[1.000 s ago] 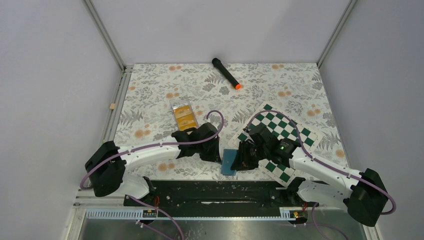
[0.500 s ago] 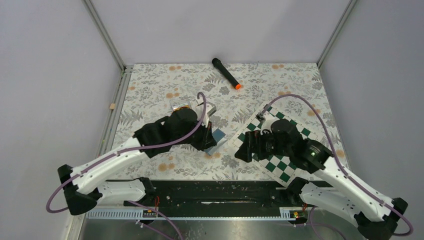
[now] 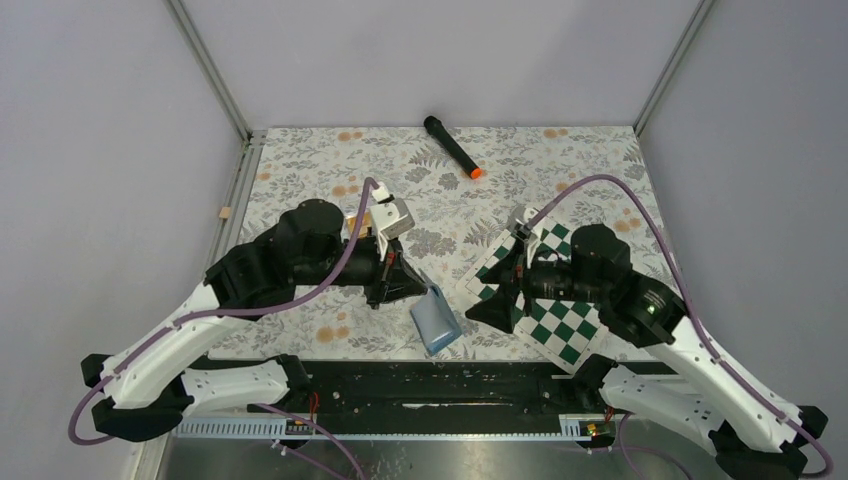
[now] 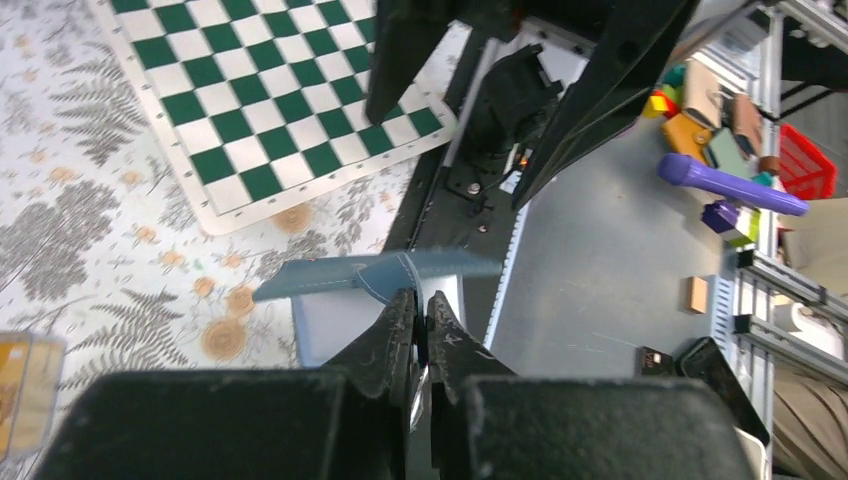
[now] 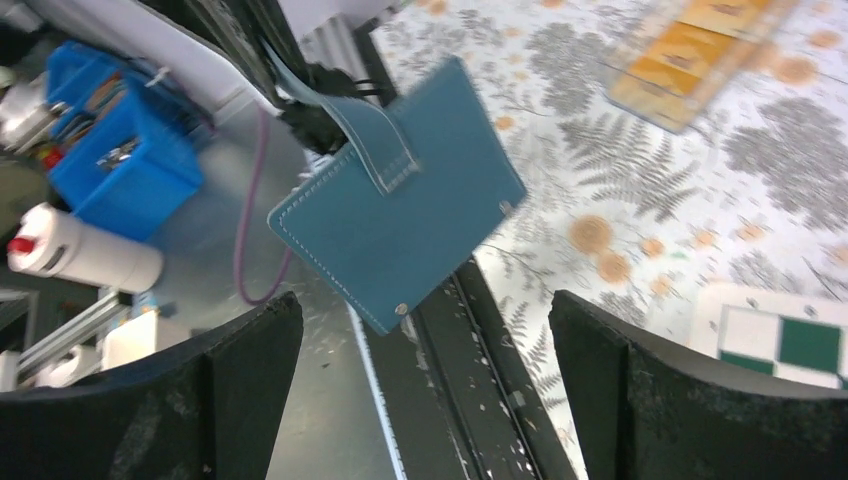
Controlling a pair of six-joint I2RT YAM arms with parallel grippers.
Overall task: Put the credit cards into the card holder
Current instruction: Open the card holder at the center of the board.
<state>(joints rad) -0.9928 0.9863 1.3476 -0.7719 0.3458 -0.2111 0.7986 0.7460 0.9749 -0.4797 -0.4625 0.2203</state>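
Note:
The card holder (image 3: 436,319), a blue wallet, hangs in the air over the table's near edge. My left gripper (image 3: 407,286) is shut on its snap tab. In the left wrist view the fingertips of that gripper (image 4: 421,297) pinch the tab, and the card holder (image 4: 330,277) spreads out beyond them. My right gripper (image 3: 492,305) stands open just right of it. The right wrist view shows the card holder (image 5: 400,215) dangling beyond the wide-apart jaws of the right gripper (image 5: 425,305), touching neither finger. The orange credit cards (image 5: 690,45) lie in a clear tray farther off, also in view as credit cards (image 4: 20,385).
A green and white chessboard (image 3: 560,290) lies under the right arm. A black microphone with an orange tip (image 3: 452,147) rests at the back. The black front rail (image 3: 430,375) runs below the hanging holder. The left arm covers most of the clear tray from above.
The right gripper opened, let go of the card holder and rose. The left arm lifted the holder off the table; it now hangs by its tab.

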